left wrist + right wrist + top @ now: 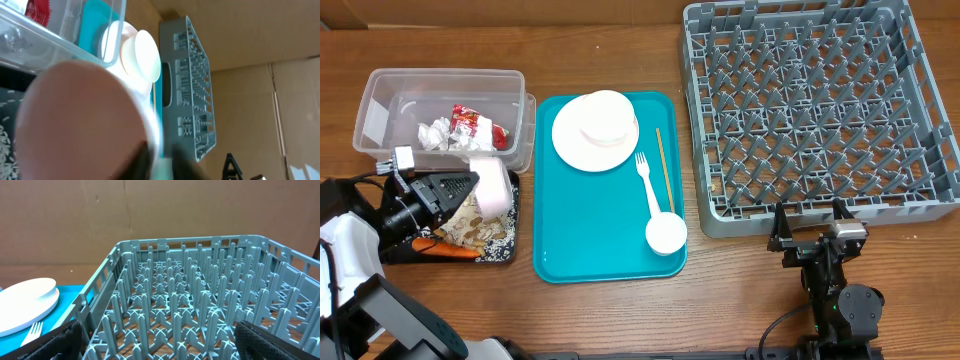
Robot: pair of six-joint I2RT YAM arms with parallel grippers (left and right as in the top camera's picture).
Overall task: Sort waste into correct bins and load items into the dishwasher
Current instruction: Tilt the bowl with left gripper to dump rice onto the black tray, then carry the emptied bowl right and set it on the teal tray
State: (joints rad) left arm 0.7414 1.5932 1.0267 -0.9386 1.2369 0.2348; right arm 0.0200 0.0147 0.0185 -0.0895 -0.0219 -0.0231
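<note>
My left gripper [470,186] is shut on the rim of a white bowl [492,186], held tilted on its side over the shallow black tray [506,256]. That bowl fills the left wrist view [80,125], with my fingers [162,162] on its rim. The black tray holds beige rice scraps [470,226] and an orange carrot [445,245]. The clear tub [380,85] holds a crumpled napkin [435,133] and a red wrapper [475,125]. My right gripper [810,238] is open and empty at the front edge of the grey dish rack [810,110], which fills the right wrist view [200,290].
The teal tray [590,245] holds a white plate [570,148] with a bowl [603,115] on it, a white fork [647,182], wooden chopsticks [663,165] and a small white cup [666,233]. The rack shows no dishes in it.
</note>
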